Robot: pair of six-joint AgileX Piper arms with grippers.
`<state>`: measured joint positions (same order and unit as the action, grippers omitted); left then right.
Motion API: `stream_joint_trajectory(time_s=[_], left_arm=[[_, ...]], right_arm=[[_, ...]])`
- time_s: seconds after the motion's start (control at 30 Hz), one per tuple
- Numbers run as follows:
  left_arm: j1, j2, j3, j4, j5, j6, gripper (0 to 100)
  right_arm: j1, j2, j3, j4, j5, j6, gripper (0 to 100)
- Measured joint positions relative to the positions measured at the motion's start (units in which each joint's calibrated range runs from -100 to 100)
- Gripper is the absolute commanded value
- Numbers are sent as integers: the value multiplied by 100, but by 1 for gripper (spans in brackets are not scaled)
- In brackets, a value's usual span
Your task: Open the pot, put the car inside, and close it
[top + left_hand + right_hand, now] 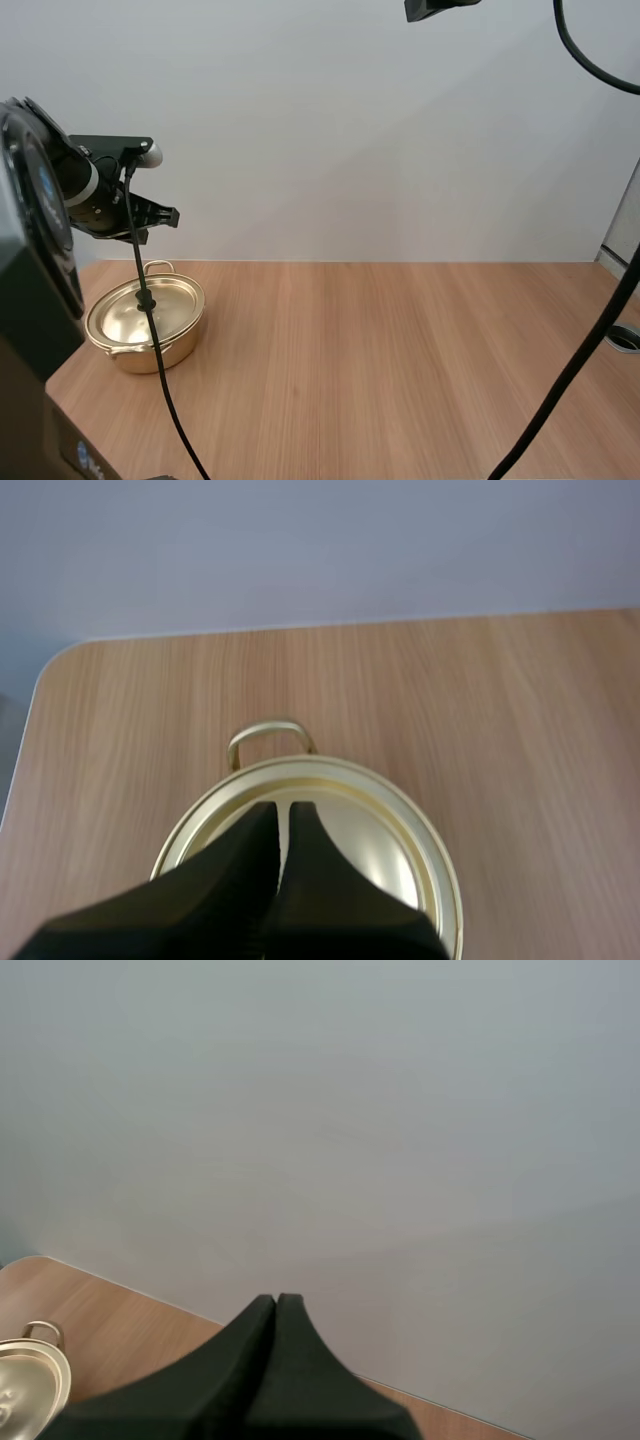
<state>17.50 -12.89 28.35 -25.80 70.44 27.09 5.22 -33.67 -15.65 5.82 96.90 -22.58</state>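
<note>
A gold pot (145, 325) with its lid (140, 310) on stands at the table's far left. My left gripper (170, 214) hangs in the air above the pot's far side. In the left wrist view its fingers lie together as one dark wedge, shut on nothing, and the left gripper (283, 812) is over the lid (385, 845) with the pot's far loop handle (268, 732) just beyond. My right gripper (277, 1303) is also shut and holds nothing; it is raised high facing the wall, with the pot (30, 1385) far off beside it.
The wooden table (400, 360) stretches bare to the right of the pot. Its rounded left corner (55, 665) lies close to the pot. A plain grey wall stands behind the table's back edge (400, 262).
</note>
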Motion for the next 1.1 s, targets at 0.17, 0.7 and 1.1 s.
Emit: stream_joint_trajectory(time_s=[0.17, 0.7, 1.1], left_arm=[[0, -305, 0, -505, -341, 0, 0], [0, -942, 0, -589, -545, 20, 0], [-575, -2011, 1120, -249, -2902, -1264, 0]], right_arm=[[0, 0, 124, -706, -179, 593, 0], [0, 9, 2259, -2009, -1699, 1861, 0], [0, 9, 4335, -2118, -3011, 2187, 0]])
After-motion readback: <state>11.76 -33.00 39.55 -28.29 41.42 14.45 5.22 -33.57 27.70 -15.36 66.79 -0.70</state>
